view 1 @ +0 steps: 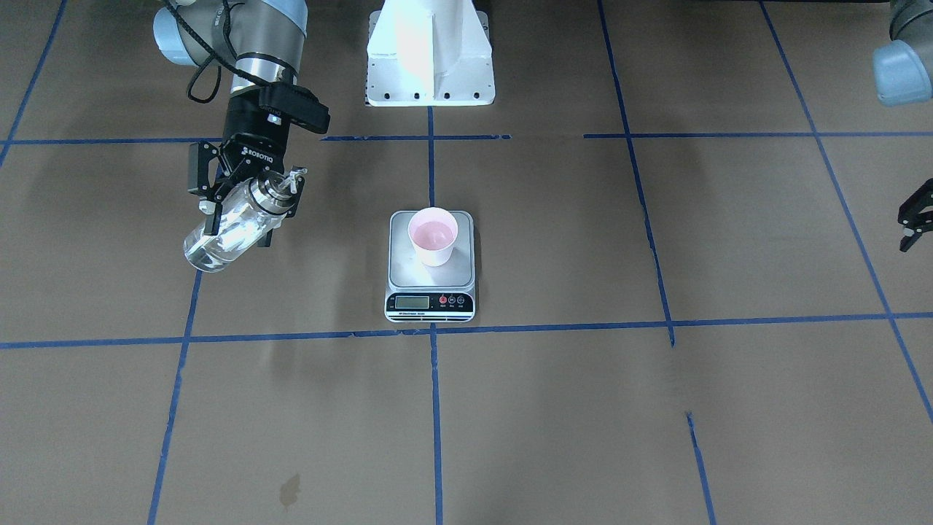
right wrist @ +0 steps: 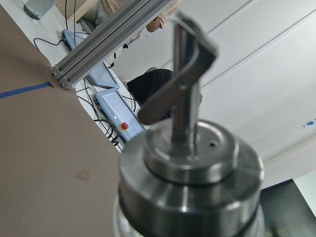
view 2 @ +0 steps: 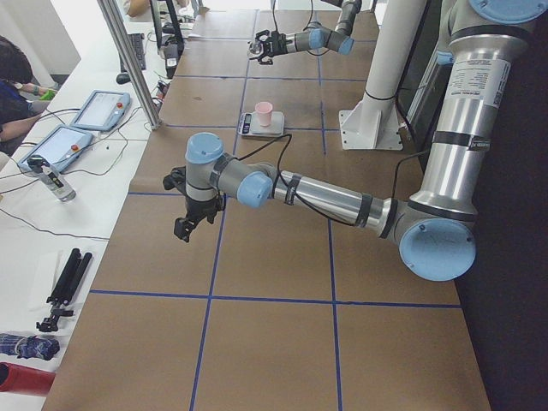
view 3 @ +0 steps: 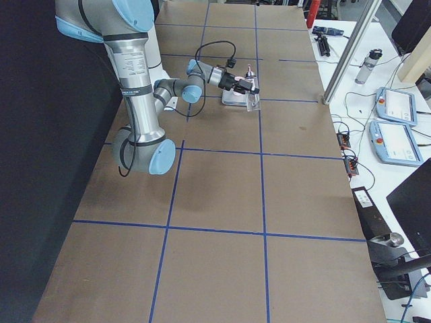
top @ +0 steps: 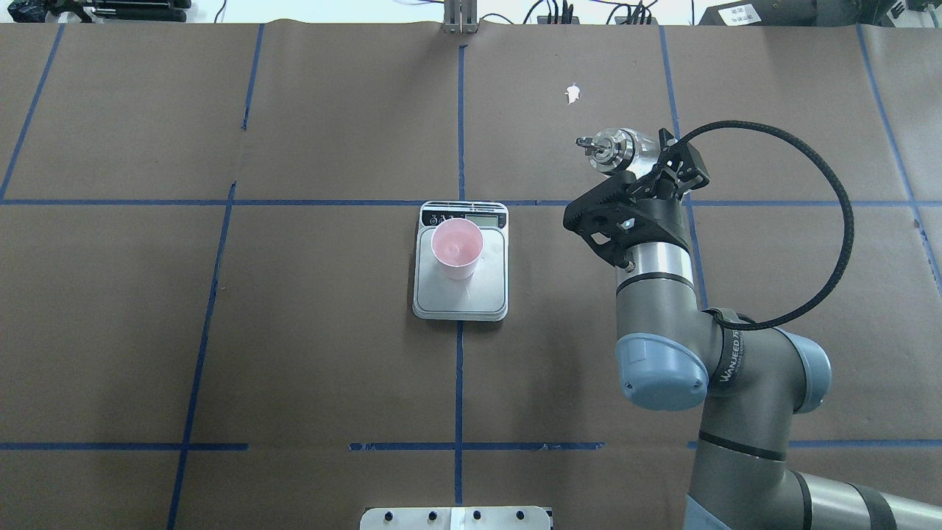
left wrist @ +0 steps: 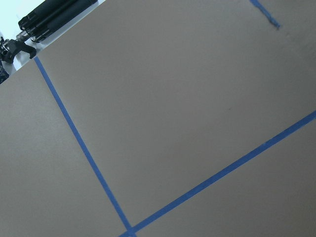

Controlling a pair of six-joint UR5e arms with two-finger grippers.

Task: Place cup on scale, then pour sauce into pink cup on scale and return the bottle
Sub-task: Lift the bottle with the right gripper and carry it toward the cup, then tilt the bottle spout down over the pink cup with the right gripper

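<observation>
Two arms are in view; only the right one carries anything.

- Right gripper (view 1: 244, 215): its fingers are clamped on the upper body of the bottle (view 1: 215, 248), just below the silver cap (top: 611, 147), and they hold it clear of the table (view 1: 554, 408).
- The bottle is tilted. In the front-facing view its cap points to about 1 o'clock and its glass base to about 7 o'clock.
- In the overhead view the bottle sits at about 2 o'clock from the scale (top: 461, 298), well apart from it.
- The right wrist view is filled by the cap and its small spout (right wrist: 185, 79).
- The cup (top: 457, 248) stands upright on the scale's steel platform, toward the 12 o'clock end in the overhead view, next to the display strip.
- I cannot tell whether any sauce is in the cup.
- Left gripper (view 1: 911, 226): it is at the frame edge, at 3 o'clock from the scale in the front-facing view. Its fingers are spread with nothing between them.
- The left wrist view shows brown table, blue tape lines (left wrist: 86, 153) and a black tripod-like object at the top-left corner.
</observation>
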